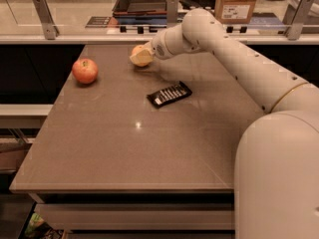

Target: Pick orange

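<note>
One gripper point(141, 58) at orange point(135, 49), near far edge of table point(124, 153).

A brown table point(124, 148) stands before a pale counter point(89, 9) carrying a dark tray point(144, 1) and cardboard box point(238, 1).

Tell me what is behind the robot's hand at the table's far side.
The hand is near the far edge of the table. The top and lower part of the orange show behind it; the hand covers part of the middle.

No legible txt, incl. cardboard box label point(236, 12).
</note>
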Tool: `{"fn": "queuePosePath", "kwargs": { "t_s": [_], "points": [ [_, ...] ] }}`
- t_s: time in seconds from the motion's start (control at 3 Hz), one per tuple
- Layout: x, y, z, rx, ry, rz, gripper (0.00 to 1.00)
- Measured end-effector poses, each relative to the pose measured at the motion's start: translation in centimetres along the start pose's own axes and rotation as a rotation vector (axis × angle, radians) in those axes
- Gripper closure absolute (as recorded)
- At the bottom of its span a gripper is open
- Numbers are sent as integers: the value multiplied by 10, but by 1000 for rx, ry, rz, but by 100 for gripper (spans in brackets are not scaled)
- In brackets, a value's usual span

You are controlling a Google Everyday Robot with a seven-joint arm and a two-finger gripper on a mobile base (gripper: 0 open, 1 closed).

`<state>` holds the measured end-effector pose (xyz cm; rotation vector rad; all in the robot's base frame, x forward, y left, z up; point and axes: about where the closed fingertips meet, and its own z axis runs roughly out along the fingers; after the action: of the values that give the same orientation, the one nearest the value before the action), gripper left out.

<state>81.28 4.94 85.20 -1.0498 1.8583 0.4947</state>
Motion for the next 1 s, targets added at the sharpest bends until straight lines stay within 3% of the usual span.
{"fn": "queuePosePath", "kwargs": {
  "t_s": [0.33,0.67,1.0],
  "points": [
    [1,2,3,-5,1,0,87],
    [1,4,6,-9,3,0,100],
    [1,4,6,-9,3,0,100]
  ]
}}
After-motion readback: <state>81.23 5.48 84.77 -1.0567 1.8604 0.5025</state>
